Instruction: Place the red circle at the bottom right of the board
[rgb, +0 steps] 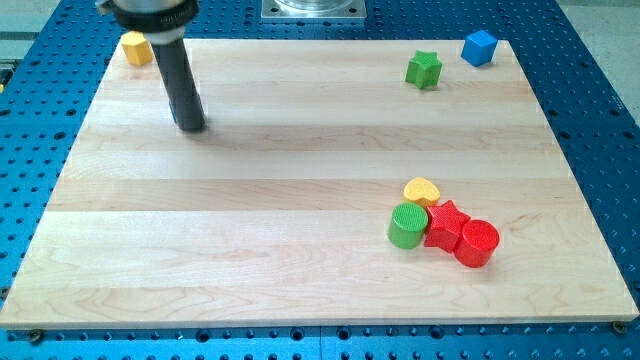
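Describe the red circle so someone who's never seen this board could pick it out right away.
Start at the wooden board and go to the tight cluster of four blocks in its lower right part. The red circle is the block furthest to the view's right and lowest there, touching the red star. It shares the star's colour but is a round cylinder, unlike the yellow heart.

No words, numbers, labels or brand marks can be read anywhere, neither on the blocks nor on the board (300, 200).

Two red blocks (477, 242), two green (407, 225), two yellow (421, 190), two blue (479, 47).
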